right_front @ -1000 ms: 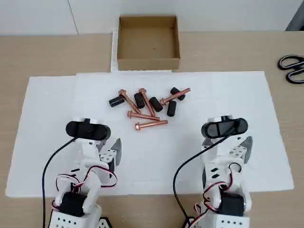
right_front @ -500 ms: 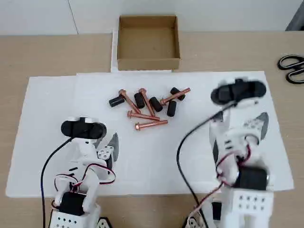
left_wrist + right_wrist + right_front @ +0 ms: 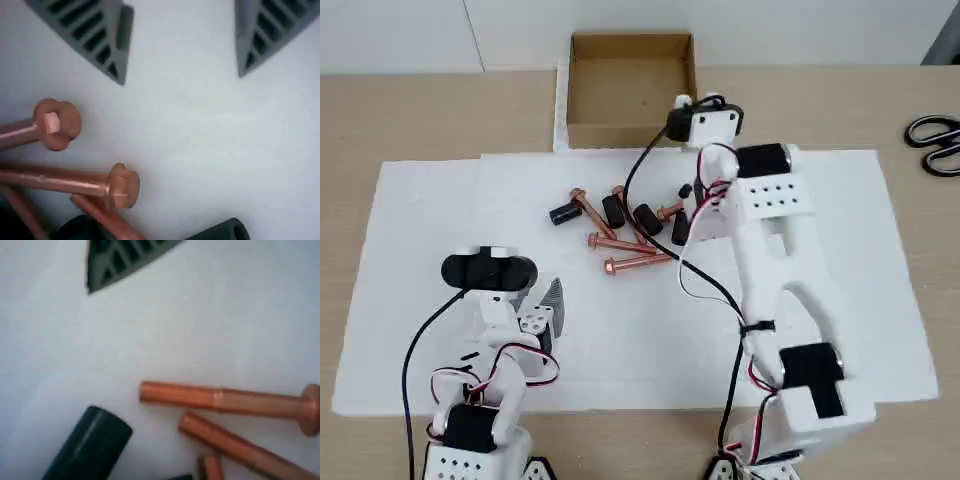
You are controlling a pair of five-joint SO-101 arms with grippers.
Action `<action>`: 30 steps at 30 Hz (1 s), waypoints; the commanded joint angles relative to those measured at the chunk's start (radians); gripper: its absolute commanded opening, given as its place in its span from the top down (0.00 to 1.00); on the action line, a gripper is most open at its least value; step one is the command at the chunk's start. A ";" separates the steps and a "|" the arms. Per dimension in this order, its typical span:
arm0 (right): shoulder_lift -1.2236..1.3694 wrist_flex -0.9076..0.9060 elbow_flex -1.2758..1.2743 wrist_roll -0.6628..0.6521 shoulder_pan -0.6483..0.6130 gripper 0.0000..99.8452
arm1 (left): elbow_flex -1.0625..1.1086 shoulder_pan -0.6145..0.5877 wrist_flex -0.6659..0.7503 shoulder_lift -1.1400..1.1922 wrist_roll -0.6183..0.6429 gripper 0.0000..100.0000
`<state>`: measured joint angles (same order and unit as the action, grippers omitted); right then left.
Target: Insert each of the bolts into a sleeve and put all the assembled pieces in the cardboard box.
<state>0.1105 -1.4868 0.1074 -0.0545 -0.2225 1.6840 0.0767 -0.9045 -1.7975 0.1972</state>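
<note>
Copper-coloured flanged metal bolts [image 3: 638, 263] and short black cylindrical sleeves [image 3: 564, 213] lie loose on the white foam sheet [image 3: 840, 300], a scatter (some pieces overlapping) just in front of the open brown cardboard box [image 3: 632, 132]. The right gripper [image 3: 692, 198] hangs over the scatter's box-side edge, jaws parted. The left gripper [image 3: 180, 75] sits beyond the scatter from the box, jaws spread wide, gripping nothing.

Lab workbench: wooden table [image 3: 420, 110], white mat [image 3: 420, 250], scissors [image 3: 935, 143].
</note>
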 commanded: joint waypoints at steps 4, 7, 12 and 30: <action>0.022 0.010 0.075 0.264 -0.013 0.60 | -0.004 -0.009 0.026 -0.008 -0.005 0.86; 0.030 0.054 0.074 0.311 -0.042 0.60 | -0.004 -0.006 0.026 -0.008 -0.005 0.86; 0.117 0.151 0.074 0.371 -0.105 0.60 | -0.004 -0.011 0.031 -0.008 -0.008 0.86; 0.277 0.329 0.077 0.381 -0.134 0.61 | -0.004 -0.011 0.029 -0.008 -0.008 0.86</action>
<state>0.3943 -1.1815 0.1366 0.3199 -0.3560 1.6840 0.0767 -0.8984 -1.7975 0.1972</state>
